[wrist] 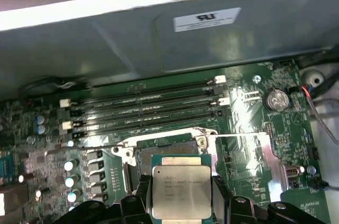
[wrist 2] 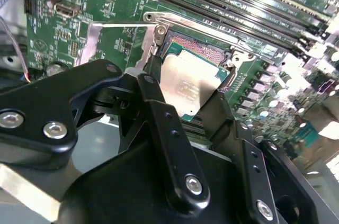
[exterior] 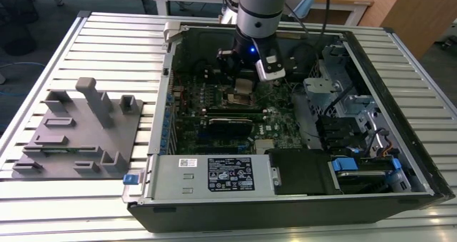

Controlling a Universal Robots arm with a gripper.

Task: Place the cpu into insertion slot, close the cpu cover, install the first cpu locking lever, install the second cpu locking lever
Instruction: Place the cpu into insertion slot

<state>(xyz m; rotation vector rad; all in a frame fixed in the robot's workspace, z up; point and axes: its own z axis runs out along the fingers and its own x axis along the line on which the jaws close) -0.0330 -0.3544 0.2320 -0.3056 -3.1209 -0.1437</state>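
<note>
My gripper [exterior: 243,87] is shut on the cpu [wrist 2: 188,83], a flat square chip with a silver-grey top, gripped by two opposite edges. In both wrist views the black fingers [wrist 2: 153,97] flank the chip. The cpu [wrist: 181,189] hangs just above the insertion slot [wrist: 164,144], overlapping one edge of it and tilted slightly. The dark socket with its silver rim [wrist 2: 198,49] lies open. The cpu cover [wrist 2: 92,38] is swung open to the side of the socket, its thin silver frame [wrist: 263,158] standing over the green board.
Long black memory slots [wrist: 148,102] run beside the socket, with the grey case wall [wrist: 159,33] behind them. A coin battery [wrist: 276,98] sits near the cover. The power supply [exterior: 211,175] and drive bays [exterior: 357,124] line the case. A grey fixture [exterior: 78,129] stands at the exterior view's left.
</note>
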